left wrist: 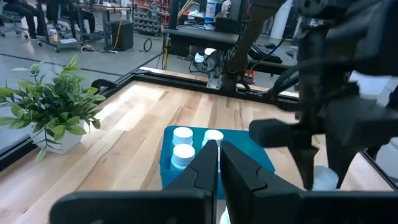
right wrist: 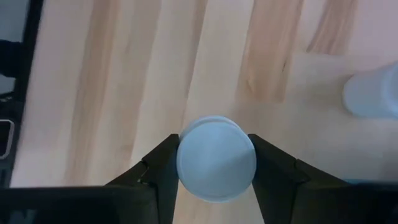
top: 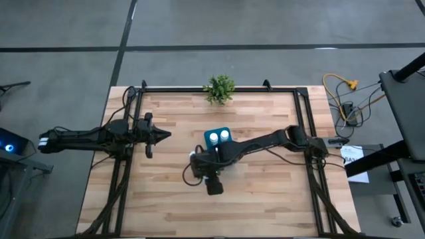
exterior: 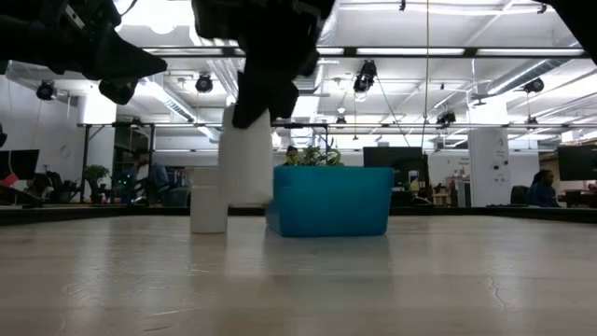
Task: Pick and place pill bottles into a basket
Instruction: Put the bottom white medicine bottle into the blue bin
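While it hangs clear of the wooden table [top: 265,192], the white pill bottle [right wrist: 216,157] is pinched at its round cap between the two dark fingers of the right gripper [right wrist: 214,163], and in the low view its body [exterior: 247,159] floats above the boards with nothing under it. A second bottle [exterior: 208,198] stands upright on the table just to the left of the held one in that view, close beside the teal-blue basket [exterior: 331,201]. The basket sits near the table's middle, a little toward the far edge, and the high view shows two white caps [top: 219,137] inside it, while the left wrist view shows three bottles [left wrist: 183,152] standing in it. The right arm reaches in from the right side, its gripper [top: 214,174] just on the near side of the basket. The left gripper [top: 159,135] waits over the left part of the table, well apart from the basket, its fingers [left wrist: 202,168] pressed together on nothing. A small green potted plant [top: 220,88] stands at the far edge.
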Tool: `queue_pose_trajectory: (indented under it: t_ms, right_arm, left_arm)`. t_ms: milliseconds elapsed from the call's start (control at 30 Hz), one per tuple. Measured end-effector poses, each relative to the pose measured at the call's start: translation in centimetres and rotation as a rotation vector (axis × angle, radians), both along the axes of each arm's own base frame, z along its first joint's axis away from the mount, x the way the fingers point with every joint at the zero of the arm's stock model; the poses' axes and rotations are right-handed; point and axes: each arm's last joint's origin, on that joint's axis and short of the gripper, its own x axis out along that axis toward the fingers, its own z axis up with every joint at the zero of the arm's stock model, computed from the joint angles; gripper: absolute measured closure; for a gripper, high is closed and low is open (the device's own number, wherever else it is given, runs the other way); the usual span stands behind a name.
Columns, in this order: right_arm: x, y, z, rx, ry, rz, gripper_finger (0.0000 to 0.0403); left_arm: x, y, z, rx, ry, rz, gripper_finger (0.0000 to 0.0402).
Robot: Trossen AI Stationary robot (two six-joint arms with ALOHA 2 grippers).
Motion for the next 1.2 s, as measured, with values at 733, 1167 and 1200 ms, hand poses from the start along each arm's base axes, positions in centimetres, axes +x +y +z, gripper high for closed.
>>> queue_pose_trajectory:
  t_ms: [733, 1167, 1200]
  right_arm:
    - [-1.6, -1.7, 5.8, -0.274, 0.051, 0.048, 0.0253]
    - [-5.9, -5.3, 15.0, -0.338, -0.16, -0.133, 0.0253]
    - [-6.4, -5.5, 15.8, -0.344, -0.181, -0.145, 0.0253]
  left_arm:
    - [-0.8, 0.0, 0.4, 0.01, -0.039, -0.001, 0.0402]
    - [-1.6, -0.1, 0.4, 0.003, -0.05, 0.0, 0.0402]
    - [-1.6, -0.1, 0.4, 0.004, -0.05, 0.0, 0.0402]
